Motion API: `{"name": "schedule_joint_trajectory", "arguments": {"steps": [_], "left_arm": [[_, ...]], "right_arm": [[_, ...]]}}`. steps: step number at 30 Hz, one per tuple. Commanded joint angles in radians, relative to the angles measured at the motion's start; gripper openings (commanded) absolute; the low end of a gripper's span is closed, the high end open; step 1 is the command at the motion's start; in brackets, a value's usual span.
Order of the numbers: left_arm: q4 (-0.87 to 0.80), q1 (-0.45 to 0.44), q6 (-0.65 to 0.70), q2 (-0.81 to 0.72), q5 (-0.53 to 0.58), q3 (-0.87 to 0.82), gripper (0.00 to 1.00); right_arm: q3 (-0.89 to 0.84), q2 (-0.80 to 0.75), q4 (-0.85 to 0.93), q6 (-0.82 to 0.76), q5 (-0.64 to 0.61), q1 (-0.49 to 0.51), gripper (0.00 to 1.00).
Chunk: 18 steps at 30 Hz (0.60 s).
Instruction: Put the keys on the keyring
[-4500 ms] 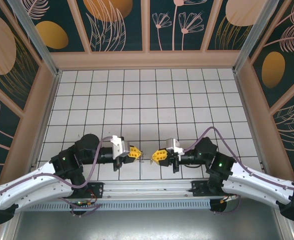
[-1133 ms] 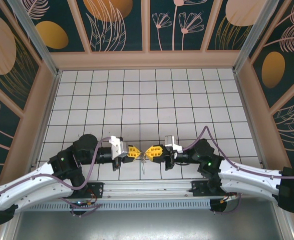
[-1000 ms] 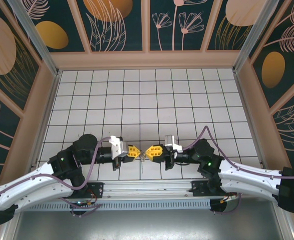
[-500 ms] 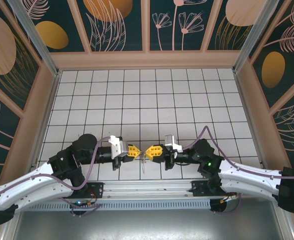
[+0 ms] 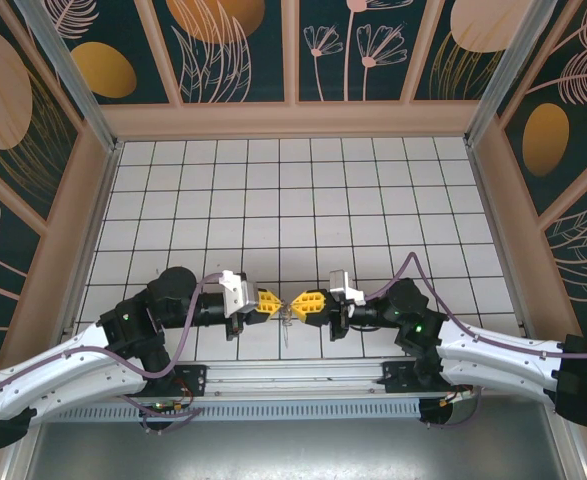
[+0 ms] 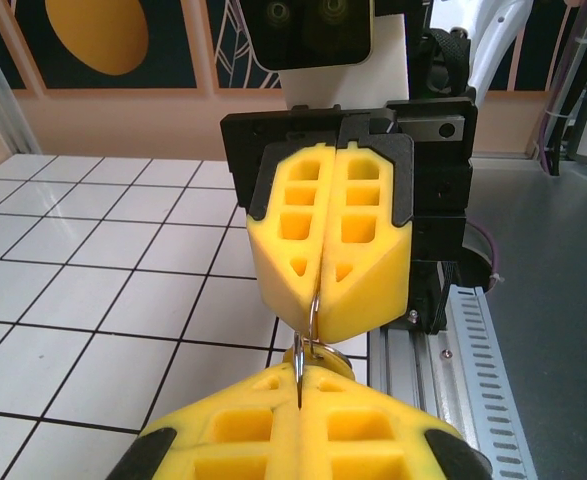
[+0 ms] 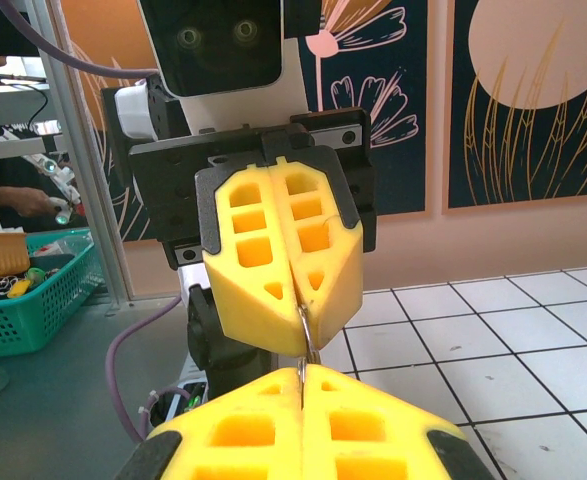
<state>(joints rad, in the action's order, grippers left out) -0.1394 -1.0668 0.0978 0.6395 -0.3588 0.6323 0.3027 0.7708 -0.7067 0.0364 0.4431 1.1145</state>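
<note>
Yellow-padded left gripper (image 5: pixel 273 302) and right gripper (image 5: pixel 299 303) meet tip to tip above the white tiled table's (image 5: pixel 303 200) near edge, each pressed together, pinching the thin silvery metal keyring (image 6: pixel 314 325) between them.

The left tool (image 5: pixel 276 301) and right tool (image 5: pixel 297 302) meet tip to tip high over the near tiles of the bench (image 5: pixel 303 200). Both are clamped on the thin keyring (image 6: pixel 314 312) that bridges them, so nothing can pass between. The left arm (image 5: pixel 83 365) and right arm (image 5: pixel 493 350) bar the near corners, and the slotted rail (image 5: pixel 293 373) closes the near edge. Beyond, the tiles lie open up to the patterned walls (image 5: pixel 293 50) and corner posts (image 5: pixel 68 72).
</note>
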Motion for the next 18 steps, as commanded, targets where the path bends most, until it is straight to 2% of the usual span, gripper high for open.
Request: {"name": "schedule_joint_trajectory", "arguments": {"steps": [1, 18], "left_arm": [[0.012, 0.004, 0.014, -0.009, -0.006, 0.036, 0.0], [0.0, 0.001, 0.013, -0.02, 0.0, 0.041, 0.0]], "right_arm": [[-0.01, -0.006, -0.032, 0.007, -0.013, 0.004, 0.0], [-0.017, -0.015, -0.031, 0.013, -0.031, -0.002, 0.0]]}}
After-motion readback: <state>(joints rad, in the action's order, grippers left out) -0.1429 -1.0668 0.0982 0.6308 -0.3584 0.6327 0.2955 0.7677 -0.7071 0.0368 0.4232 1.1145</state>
